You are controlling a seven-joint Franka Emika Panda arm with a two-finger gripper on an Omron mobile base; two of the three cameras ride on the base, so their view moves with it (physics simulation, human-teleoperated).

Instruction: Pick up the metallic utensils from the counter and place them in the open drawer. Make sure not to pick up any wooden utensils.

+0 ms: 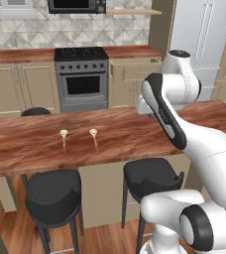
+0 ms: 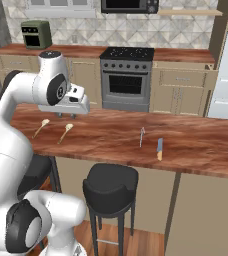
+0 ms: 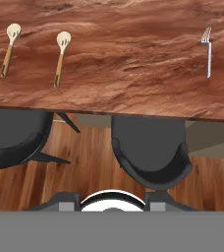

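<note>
A fork and knife lie side by side on the counter, untouched; two wooden spoons rest well apart. The gripper hovers, jaws seemingly empty, their spacing unclear. Nothing stowed yet.

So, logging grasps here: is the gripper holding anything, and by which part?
Nothing is held. The gripper hangs above the counter; fork and knife lie untouched.

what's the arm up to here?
Nothing is picked up yet. The arm's hand hangs above the counter with its fingers holding nothing. A grey fork and an orange-handled knife lie on the wood, and two wooden spoons lie further left.
</note>
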